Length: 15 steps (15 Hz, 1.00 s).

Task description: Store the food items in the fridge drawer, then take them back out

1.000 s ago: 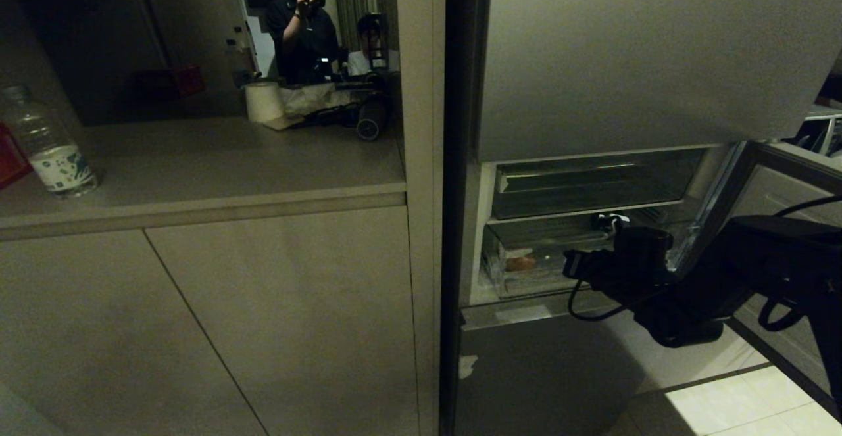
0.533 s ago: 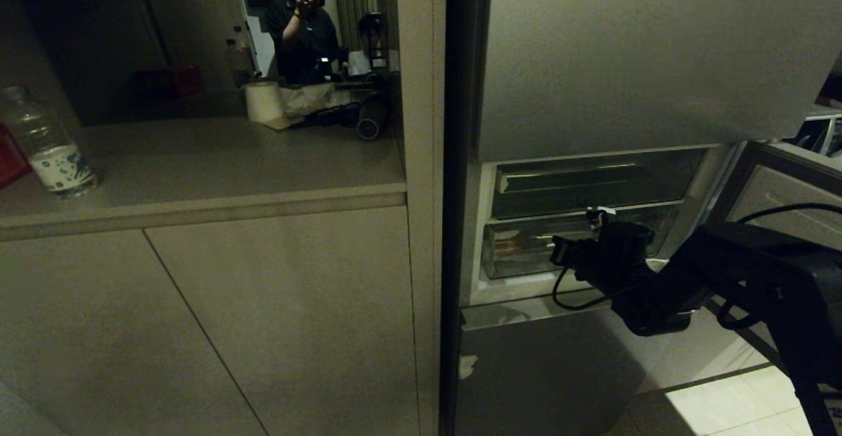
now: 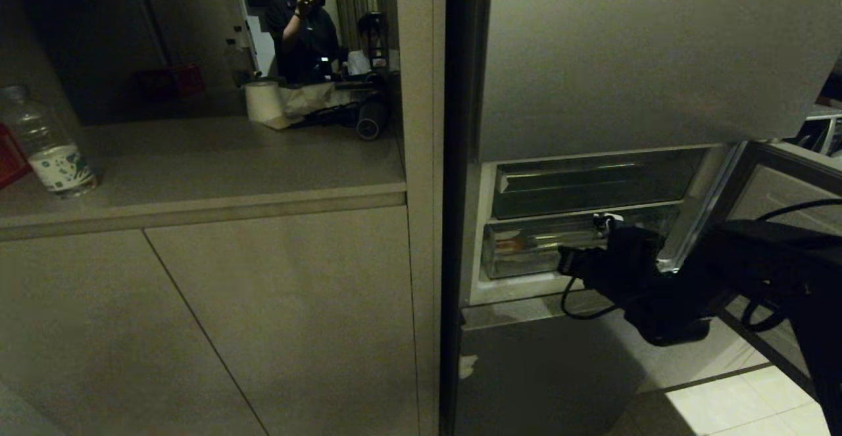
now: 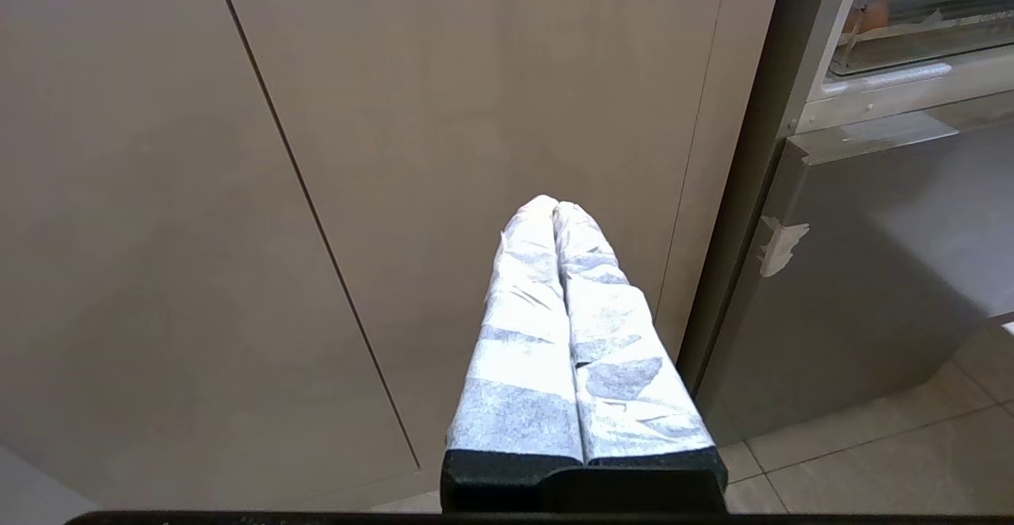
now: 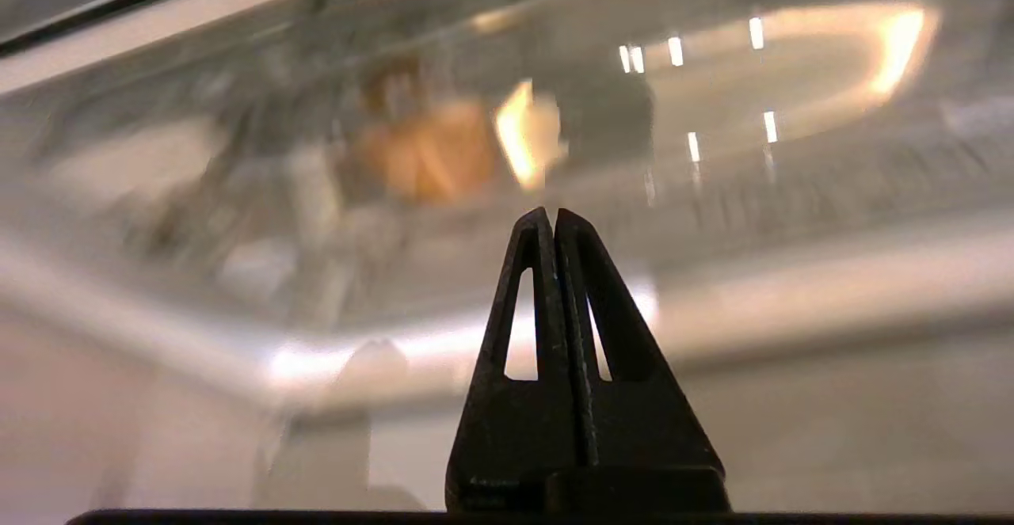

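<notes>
The fridge drawer (image 3: 539, 255) sits pushed in under a shallower clear tray (image 3: 592, 183), inside the grey fridge with its door open. Through its clear front shows one orange-tan food item (image 3: 510, 244), blurred in the right wrist view (image 5: 424, 153). The green one I cannot make out. My right gripper (image 3: 606, 224) is shut and empty, its black tip (image 5: 549, 212) close to the drawer front (image 5: 713, 153). Parked low, my left gripper (image 4: 554, 207) is shut, its white-wrapped fingers pointing at the cabinet doors.
A water bottle (image 3: 46, 143) stands on the counter (image 3: 230, 166) at the left, with cabinet doors (image 3: 197, 324) below. The open fridge door (image 3: 776, 179) stands right of my right arm. A grey lower fridge panel (image 3: 539, 370) is under the drawer. A person (image 3: 302, 25) is reflected behind the counter.
The drawer stood pulled out a little a second ago and has slid back in. My right gripper went with it toward the fridge, then the arm eased back slightly.
</notes>
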{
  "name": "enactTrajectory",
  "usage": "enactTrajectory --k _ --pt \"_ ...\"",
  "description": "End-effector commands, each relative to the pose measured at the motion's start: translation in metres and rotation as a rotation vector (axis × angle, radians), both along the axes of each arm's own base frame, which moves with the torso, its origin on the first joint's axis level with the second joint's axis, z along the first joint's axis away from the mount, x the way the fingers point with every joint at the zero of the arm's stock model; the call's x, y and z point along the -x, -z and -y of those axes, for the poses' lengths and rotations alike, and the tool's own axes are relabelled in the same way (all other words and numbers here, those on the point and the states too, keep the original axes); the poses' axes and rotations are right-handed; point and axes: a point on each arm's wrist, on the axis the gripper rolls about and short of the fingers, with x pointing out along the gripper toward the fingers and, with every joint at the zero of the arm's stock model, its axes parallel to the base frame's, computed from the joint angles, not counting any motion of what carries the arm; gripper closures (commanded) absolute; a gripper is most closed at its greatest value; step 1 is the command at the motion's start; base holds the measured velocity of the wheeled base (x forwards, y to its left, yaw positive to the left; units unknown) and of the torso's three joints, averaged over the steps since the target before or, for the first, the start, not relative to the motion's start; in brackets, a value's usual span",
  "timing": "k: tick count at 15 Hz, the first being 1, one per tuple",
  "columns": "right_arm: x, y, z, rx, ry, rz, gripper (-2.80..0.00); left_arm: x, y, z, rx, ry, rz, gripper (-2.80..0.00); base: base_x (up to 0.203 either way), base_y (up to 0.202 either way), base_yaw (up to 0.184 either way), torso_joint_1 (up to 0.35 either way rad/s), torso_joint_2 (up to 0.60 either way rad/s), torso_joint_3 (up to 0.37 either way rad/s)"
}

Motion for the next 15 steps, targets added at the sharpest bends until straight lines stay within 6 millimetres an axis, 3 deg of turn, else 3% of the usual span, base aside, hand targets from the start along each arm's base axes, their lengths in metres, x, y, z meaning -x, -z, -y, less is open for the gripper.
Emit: enactTrajectory --k 1,5,8,10,12,15 --pt "0.048 -0.061 0.011 -0.009 0.013 0.056 0.00 0.000 0.000 0.000 0.000 0.000 -0.001 0.00 0.000 0.000 0.000 0.000 0.00 0.000" --pt "0.143 -0.138 0.049 -0.004 0.106 0.158 0.00 0.000 0.000 0.000 0.000 0.000 -0.001 0.00 0.000 0.000 0.000 0.000 0.00 0.000" --pt "0.217 -0.165 0.083 0.015 0.261 0.191 0.00 0.000 0.000 0.000 0.000 0.000 -0.001 0.00 0.000 0.000 0.000 0.000 0.00 0.000" --pt "0.259 -0.165 0.097 0.026 0.371 0.164 0.00 0.000 0.000 0.000 0.000 0.000 -0.001 0.00 0.000 0.000 0.000 0.000 0.00 0.000" --pt "0.294 -0.146 0.101 0.042 0.459 0.095 0.00 0.000 0.000 0.000 0.000 0.000 -0.001 0.00 0.000 0.000 0.000 0.000 0.00 0.000" --pt "0.314 -0.129 0.111 0.124 0.568 0.017 0.00 0.000 0.000 0.000 0.000 0.000 0.000 0.00 0.000 0.000 0.000 0.000 0.00 0.000"
